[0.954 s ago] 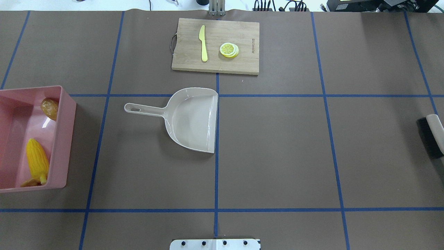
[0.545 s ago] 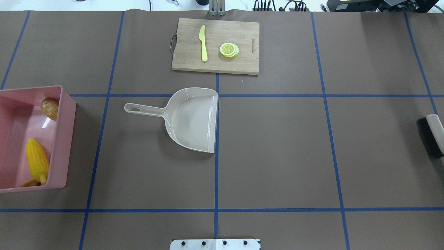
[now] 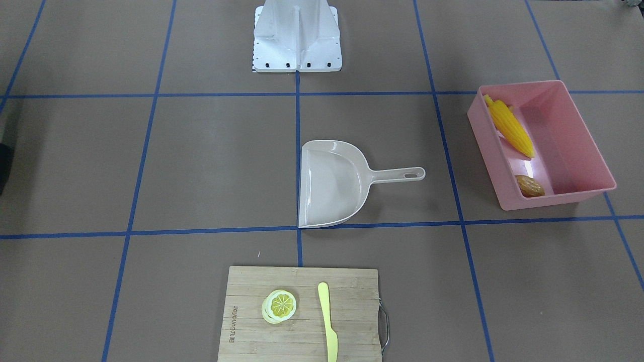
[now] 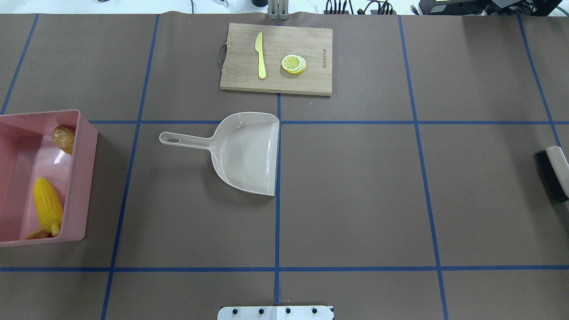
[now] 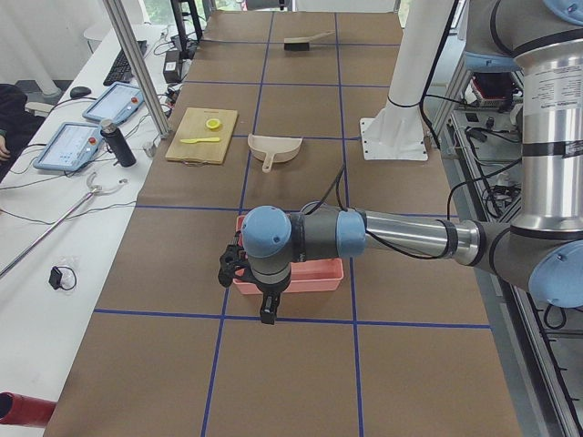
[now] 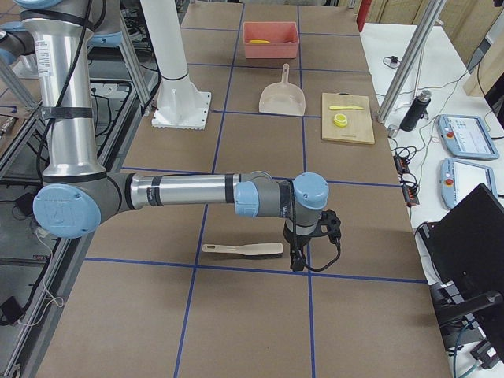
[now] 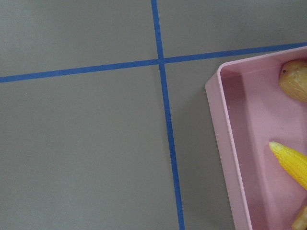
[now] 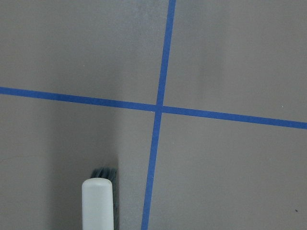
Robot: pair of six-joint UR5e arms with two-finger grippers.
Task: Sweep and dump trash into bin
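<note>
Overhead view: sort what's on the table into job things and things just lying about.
Job:
pink rectangular plastic bin
inside it: long yellow corn cob, rounded brown potato, knobbly tan ginger root
beige handled plastic dustpan
black-bristled brush with pale handle

Lying about:
wooden cutting board
on it: pale yellow plastic knife, round yellow lemon slice

The overhead and front views look steeply down on the tabletop (image 4: pixel 355 200) from opposite long edges, sharing the dustpan (image 4: pixel 246 155) and bin (image 4: pixel 82 178); side views look along it from either end, wrist cameras sit close above it.
</note>
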